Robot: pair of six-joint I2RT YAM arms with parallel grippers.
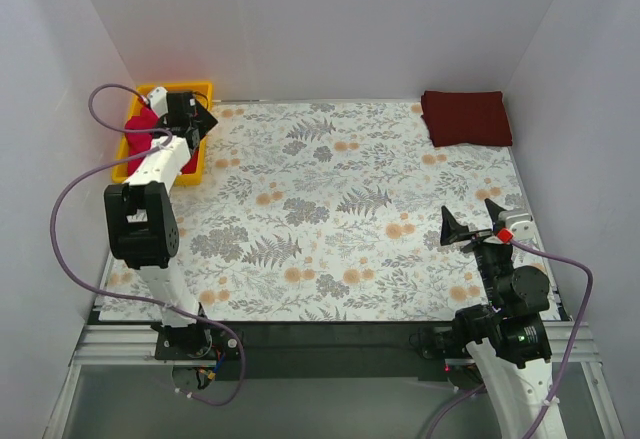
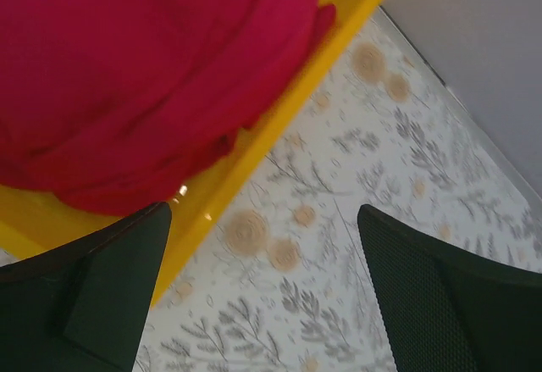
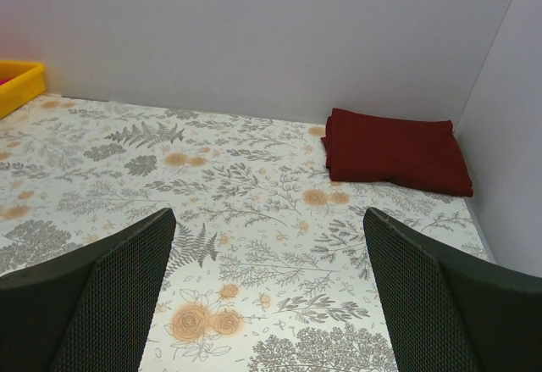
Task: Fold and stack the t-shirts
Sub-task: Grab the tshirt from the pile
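Observation:
A crumpled crimson-pink t-shirt point(image 2: 144, 75) fills the yellow tray point(image 2: 279, 118) at the far left; the top view shows this shirt point(image 1: 141, 123) partly under my left arm. My left gripper point(image 1: 193, 116) hangs open over the tray's right rim, its fingers point(image 2: 110, 279) straddling the rim and the mat, with nothing between them. A dark maroon t-shirt point(image 1: 465, 117) lies folded at the far right corner, and the right wrist view has this maroon shirt point(image 3: 394, 149) ahead. My right gripper point(image 1: 472, 224) stands open and empty above the near right of the mat.
The table is covered by a floral patterned mat point(image 1: 330, 209). White walls point(image 1: 330, 19) close in the back and both sides. The yellow tray point(image 1: 190, 171) sits against the left wall.

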